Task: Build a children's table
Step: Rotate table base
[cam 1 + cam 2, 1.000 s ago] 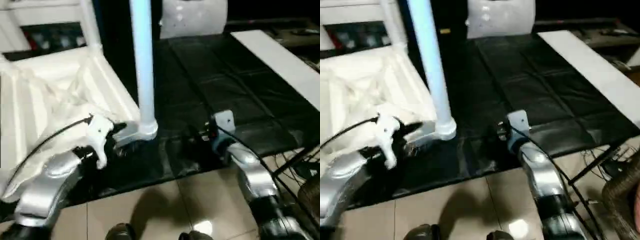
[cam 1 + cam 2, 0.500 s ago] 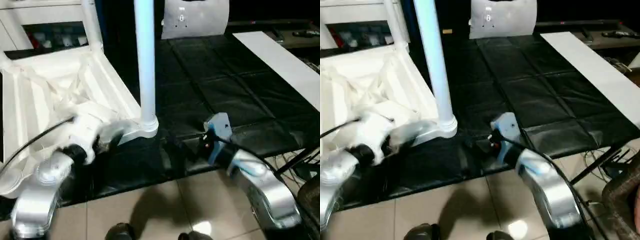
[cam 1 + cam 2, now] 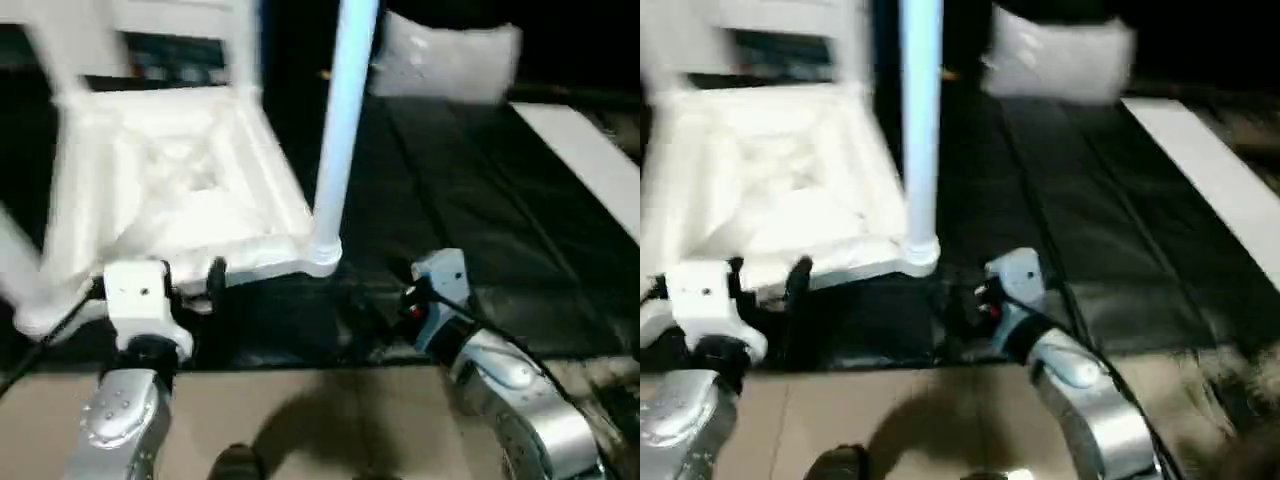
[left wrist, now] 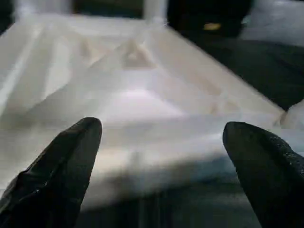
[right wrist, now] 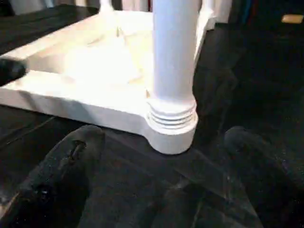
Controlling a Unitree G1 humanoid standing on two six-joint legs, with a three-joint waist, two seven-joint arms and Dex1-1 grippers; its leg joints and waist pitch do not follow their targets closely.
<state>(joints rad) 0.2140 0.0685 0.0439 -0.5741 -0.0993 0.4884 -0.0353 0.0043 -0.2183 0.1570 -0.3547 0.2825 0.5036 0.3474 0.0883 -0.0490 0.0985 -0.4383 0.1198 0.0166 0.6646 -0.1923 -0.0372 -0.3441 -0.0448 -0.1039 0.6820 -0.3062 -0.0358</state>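
Observation:
The children's table lies upside down on the black mat, its white top showing the ribbed underside. One white leg stands upright in the near right corner socket. Other upright legs blur at the far corners. My left gripper is open at the top's near edge, with nothing between its fingers. My right gripper is open just right of the corner leg, low over the mat, its fingers short of the socket.
A black mat covers the workbench. A long white panel lies along its right side, and a pale blurred object stands at the back. The bench's front edge runs just under both wrists, with tan floor below.
The camera has shifted. My left gripper has drawn away from the corner leg's base, leftward along the top's near edge. My right gripper stays close to that leg.

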